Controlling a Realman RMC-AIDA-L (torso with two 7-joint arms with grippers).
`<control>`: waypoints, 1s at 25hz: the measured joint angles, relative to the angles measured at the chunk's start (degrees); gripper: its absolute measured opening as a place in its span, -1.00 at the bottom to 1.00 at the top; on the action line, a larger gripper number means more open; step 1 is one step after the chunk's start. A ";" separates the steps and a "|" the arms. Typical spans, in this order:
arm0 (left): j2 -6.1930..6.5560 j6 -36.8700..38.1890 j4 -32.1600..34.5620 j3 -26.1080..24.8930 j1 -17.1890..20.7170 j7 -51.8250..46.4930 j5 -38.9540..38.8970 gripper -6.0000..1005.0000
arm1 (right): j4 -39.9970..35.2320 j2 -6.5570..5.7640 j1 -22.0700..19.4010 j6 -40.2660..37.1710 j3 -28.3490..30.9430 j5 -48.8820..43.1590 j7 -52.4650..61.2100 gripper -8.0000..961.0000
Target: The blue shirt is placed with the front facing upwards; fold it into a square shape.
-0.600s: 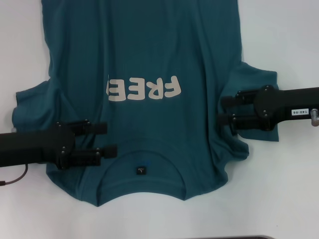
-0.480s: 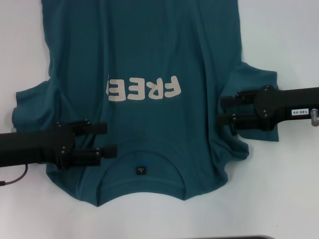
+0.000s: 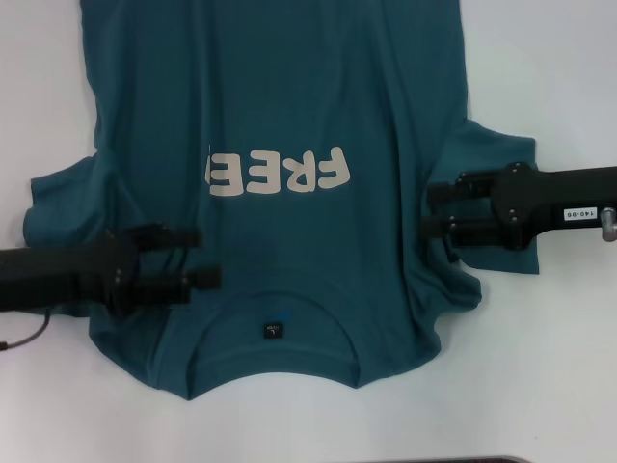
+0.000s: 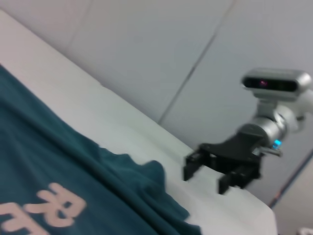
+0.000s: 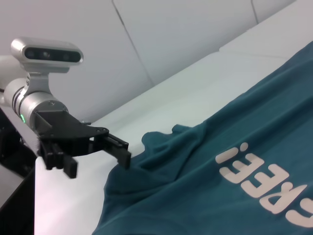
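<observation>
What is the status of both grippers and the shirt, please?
Left gripper open over near shoulder. Right gripper open at sleeve. Blue shirt flat, unfolded.

"FREE" on blue shirt (image 3: 289,116) chest; arm sticker (image 3: 576,213) perhaps "140-08".

Blue shirt (image 3: 289,106): dark teal-blue, plain apart from cream block lettering (image 3: 278,173) across the chest; small black neck label (image 3: 273,330). Table (image 3: 540,367): white. Left gripper (image 3: 204,257) and right gripper (image 3: 425,210): black.
</observation>
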 joint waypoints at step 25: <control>5.46 -13.83 -0.54 -6.34 3.12 -17.33 0.60 0.67 | 0.09 0.25 -0.09 0.28 2.36 0.17 0.00 0.26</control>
